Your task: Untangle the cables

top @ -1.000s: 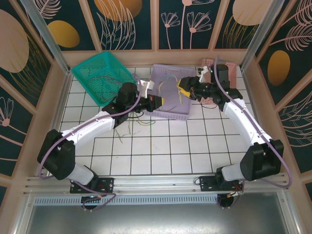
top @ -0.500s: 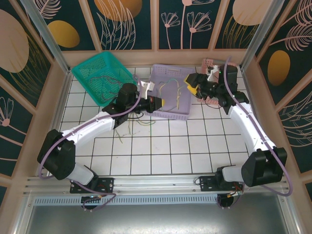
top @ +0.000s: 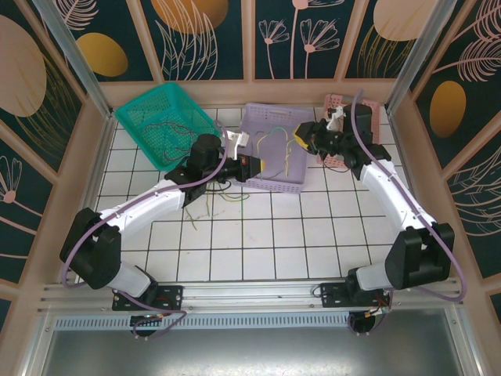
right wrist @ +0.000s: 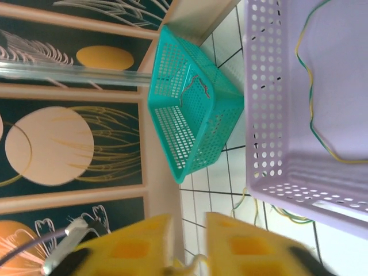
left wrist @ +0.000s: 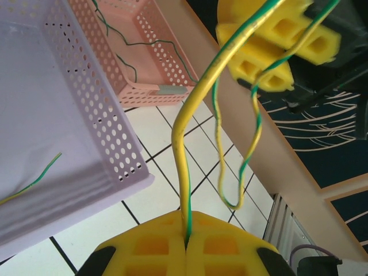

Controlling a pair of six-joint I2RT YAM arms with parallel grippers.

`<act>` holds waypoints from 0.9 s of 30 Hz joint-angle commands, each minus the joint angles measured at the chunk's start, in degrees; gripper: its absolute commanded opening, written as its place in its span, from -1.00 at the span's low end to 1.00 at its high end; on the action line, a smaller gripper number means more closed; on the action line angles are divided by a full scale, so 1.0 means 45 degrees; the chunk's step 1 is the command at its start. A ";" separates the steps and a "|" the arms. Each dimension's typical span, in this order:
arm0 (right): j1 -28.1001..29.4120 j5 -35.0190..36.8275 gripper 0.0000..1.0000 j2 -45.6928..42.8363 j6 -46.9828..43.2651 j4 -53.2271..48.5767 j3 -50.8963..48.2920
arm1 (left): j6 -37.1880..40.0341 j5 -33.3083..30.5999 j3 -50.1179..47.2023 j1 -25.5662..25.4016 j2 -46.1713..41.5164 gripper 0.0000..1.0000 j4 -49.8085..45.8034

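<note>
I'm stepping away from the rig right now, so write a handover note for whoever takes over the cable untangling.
Left gripper: jaws shut on a yellow-green cable, near the purple basket.
Right gripper: jaws narrowly apart, the same cable runs up to it; grip unclear.
Elsewhere: another yellow-green strand in the purple basket, dark cables in the green basket, green wire in the pink basket, loose cables on the table.
Done: cables lie in all three baskets.
Left: free the held cable, clear the loose ones.
</note>
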 commanded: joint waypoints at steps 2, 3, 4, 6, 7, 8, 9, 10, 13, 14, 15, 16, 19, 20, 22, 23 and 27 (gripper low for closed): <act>0.0003 0.0637 -1.00 0.0215 -0.0044 0.0362 0.0289 | -0.0005 0.0228 0.0106 -0.0124 -0.0187 -1.00 0.0102; -0.0134 0.0877 -1.00 0.0191 -0.0126 0.0363 0.0322 | 0.0033 0.0274 0.0101 -0.0150 -0.0210 -1.00 0.0029; -0.0345 0.1039 -1.00 0.0183 -0.0221 0.0333 0.0419 | 0.0081 0.0313 0.0084 -0.0170 -0.0232 -1.00 -0.0085; -0.1040 0.1350 -1.00 0.0374 -0.0562 0.0081 0.0986 | 0.0393 0.0347 0.0043 -0.0298 -0.0332 -1.00 -0.0625; -0.1522 0.1563 -1.00 0.0544 -0.0785 -0.0100 0.1475 | 0.0660 0.0358 0.0009 -0.0394 -0.0374 -1.00 -0.1058; -0.2023 0.1778 -1.00 0.0791 -0.1034 -0.0254 0.1962 | 0.1000 0.0329 -0.0006 -0.0522 -0.0432 -1.00 -0.1599; -0.2466 0.2015 -1.00 0.1030 -0.1249 -0.0338 0.2411 | 0.1319 0.0251 -0.0042 -0.0658 -0.0503 -1.00 -0.2105; -0.2915 0.2224 -1.00 0.1389 -0.1459 -0.0424 0.2941 | 0.1707 0.0109 -0.0107 -0.0849 -0.0581 -1.00 -0.2650; -0.3975 0.2394 -1.00 0.2708 -0.1654 -0.0405 0.4446 | 0.2395 -0.0289 -0.0398 -0.1378 -0.0957 -1.00 -0.3782; -0.4250 0.2402 -1.00 0.3161 -0.1604 -0.0351 0.4987 | 0.2548 -0.0415 -0.0455 -0.1549 -0.1089 -1.00 -0.4103; -0.4447 0.2361 -1.00 0.3566 -0.1516 -0.0257 0.5400 | 0.2662 -0.0507 -0.0494 -0.1708 -0.1190 -1.00 -0.4336; -0.4648 0.2368 -1.00 0.3982 -0.1337 -0.0173 0.5815 | 0.2778 -0.0616 -0.0550 -0.1845 -0.1260 -1.00 -0.4593; -0.5090 0.2525 -1.00 0.4968 -0.0805 0.0219 0.7080 | 0.3126 -0.0945 -0.0699 -0.2282 -0.1295 -1.00 -0.5401; -0.5173 0.2558 -1.00 0.5315 -0.0577 0.0292 0.7637 | 0.3257 -0.1028 -0.0699 -0.2394 -0.1302 -1.00 -0.5601; -0.5284 0.2501 -1.00 0.5856 -0.0225 0.0430 0.8376 | 0.3343 -0.1180 -0.1078 -0.2643 -0.1302 -1.00 -0.5782; -0.5284 0.2418 -1.00 0.6148 -0.0007 0.0486 0.8830 | 0.3355 -0.1291 -0.1149 -0.2784 -0.1267 -1.00 -0.5861; -0.5273 0.2195 -1.00 0.6865 0.0830 0.0673 0.9685 | 0.3694 -0.1774 -0.0998 -0.3449 -0.0854 -1.00 -0.6401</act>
